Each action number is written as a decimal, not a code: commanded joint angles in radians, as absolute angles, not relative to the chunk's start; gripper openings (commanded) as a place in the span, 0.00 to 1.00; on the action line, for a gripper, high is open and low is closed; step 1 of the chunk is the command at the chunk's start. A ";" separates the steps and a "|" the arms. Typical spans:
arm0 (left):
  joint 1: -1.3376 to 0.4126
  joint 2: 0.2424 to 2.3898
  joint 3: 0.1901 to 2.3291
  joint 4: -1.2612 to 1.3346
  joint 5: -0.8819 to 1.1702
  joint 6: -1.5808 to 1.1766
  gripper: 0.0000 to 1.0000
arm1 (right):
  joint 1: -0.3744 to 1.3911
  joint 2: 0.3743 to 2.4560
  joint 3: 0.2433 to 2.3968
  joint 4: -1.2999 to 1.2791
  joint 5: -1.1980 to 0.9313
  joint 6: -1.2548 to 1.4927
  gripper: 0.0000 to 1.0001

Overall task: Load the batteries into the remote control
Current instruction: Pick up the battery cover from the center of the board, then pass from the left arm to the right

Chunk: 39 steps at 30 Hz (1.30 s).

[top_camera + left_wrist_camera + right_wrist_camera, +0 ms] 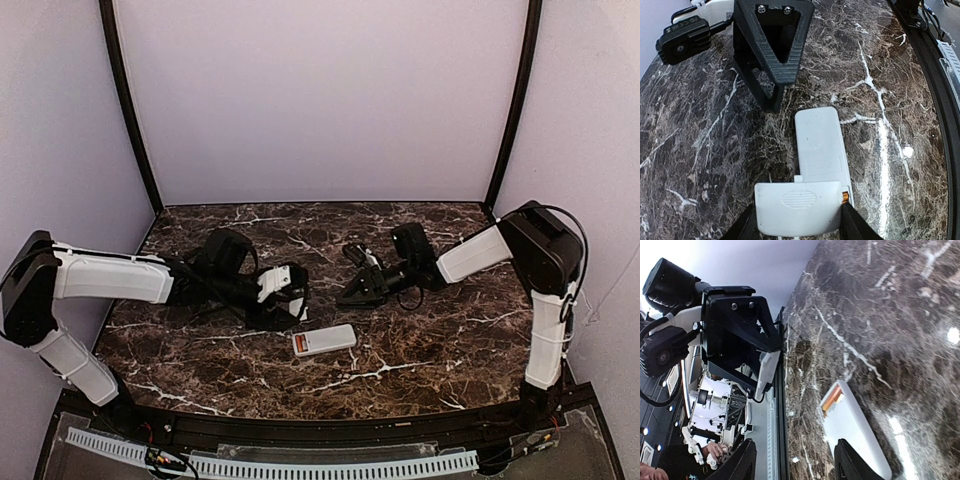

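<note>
Top external: remote control (323, 341) is lying flat on the table (450, 330), near the front centre, just in front of both grippers.
Remote control: slim white rectangle with rounded corners, lying face down. The plain smooth plastic back is showing, and the end pointing toward the left arm is standing uncovered.
Batteries (832, 400): orange-red cylinders are sitting in the open bay at that uncovered end. From the left wrist only a sliver of orange is peeking out past the cover's corner.
Cover (797, 205): flat white plastic plate, squarish with rounded corners, with an oval ribbed thumb patch moulded in the middle. It is up in the air, clear of the remote; it only looks to be overlapping the remote's battery end from the left wrist.
Left gripper (799, 222): black fingers are clamping the cover by its two opposite edges.
Right gripper (795, 457): fingers are standing apart with nothing between them, and it is hanging just behind the remote without touching it. From the left wrist, one finger is showing as a black hollow triangular frame with two screws at its top.
Table: dark brown marble-pattern top with white veins, glossy and throwing back bright light spots.
</note>
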<state>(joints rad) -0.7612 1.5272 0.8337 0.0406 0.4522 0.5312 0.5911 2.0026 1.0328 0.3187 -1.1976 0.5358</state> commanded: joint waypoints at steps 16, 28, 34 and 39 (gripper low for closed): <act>-0.827 1.563 0.967 -0.060 0.378 0.518 0.43 | 0.720 2.046 1.100 0.702 -1.241 0.881 0.52; -0.833 1.580 0.990 -0.062 0.360 0.514 0.43 | 0.745 2.091 1.127 0.682 -1.233 0.890 0.41; -0.832 1.576 0.995 -0.059 0.359 0.512 0.42 | 0.751 2.107 1.122 0.765 -1.251 0.948 0.21; -0.833 1.540 0.958 -0.024 0.362 0.522 0.55 | 0.750 2.117 1.103 0.895 -1.277 1.051 0.04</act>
